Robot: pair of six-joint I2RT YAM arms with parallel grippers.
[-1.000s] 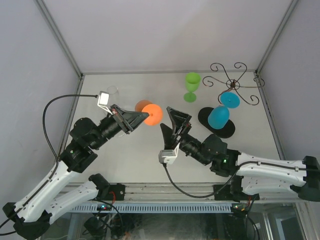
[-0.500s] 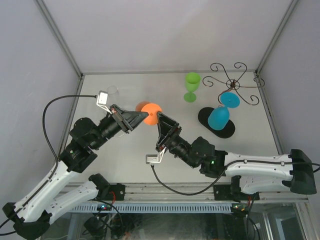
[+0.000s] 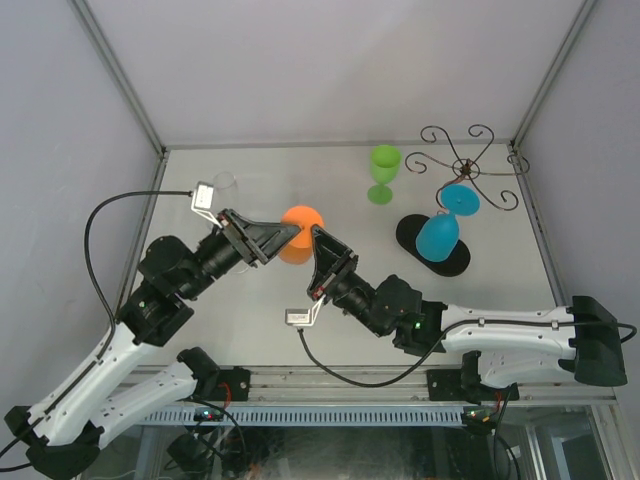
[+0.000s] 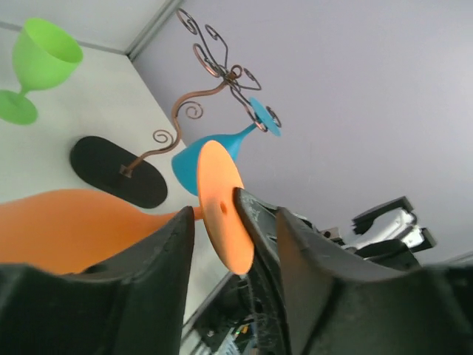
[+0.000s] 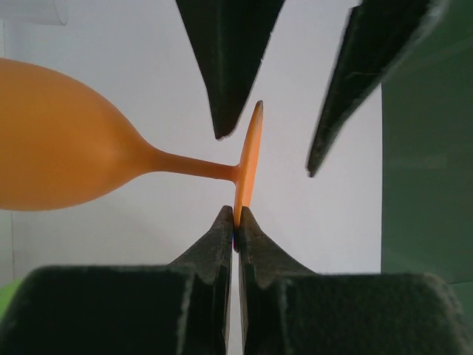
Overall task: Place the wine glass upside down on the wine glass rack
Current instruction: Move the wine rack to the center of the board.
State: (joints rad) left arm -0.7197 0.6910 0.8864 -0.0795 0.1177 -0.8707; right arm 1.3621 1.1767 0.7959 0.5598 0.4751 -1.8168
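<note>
Changed since a second ago: right fingers (image 5: pixel 225 233) across from mid-bench to the glass foot, shut down from wide; left fingers (image 3: pixel 281 233) eased apart from a tight clamp.

Far left, back of bench (image 3: pixel 250 300): clear glass (image 3: pixel 226 182), standing alone.

Left fingers: spread, one either side of the foot disc (image 5: pixel 247 159) of the orange wine glass (image 3: pixel 303 222). Gaps on both sides in the right wrist view, no clear contact.

Orange wine glass: up off the bench. Stem roughly level and bowl to the left in the right wrist view. Not on the rack, well apart from it.

Right fingers: closed flat on the lower rim of that foot disc, pinching it.

Further right: green glass (image 3: pixel 383 172), upright on the bench.

Then blue glass (image 3: pixel 440 232): hangs bowl-down from the wine glass rack (image 3: pixel 462 165), over its black oval base (image 3: pixel 458 260). Rack at the back right corner.
</note>
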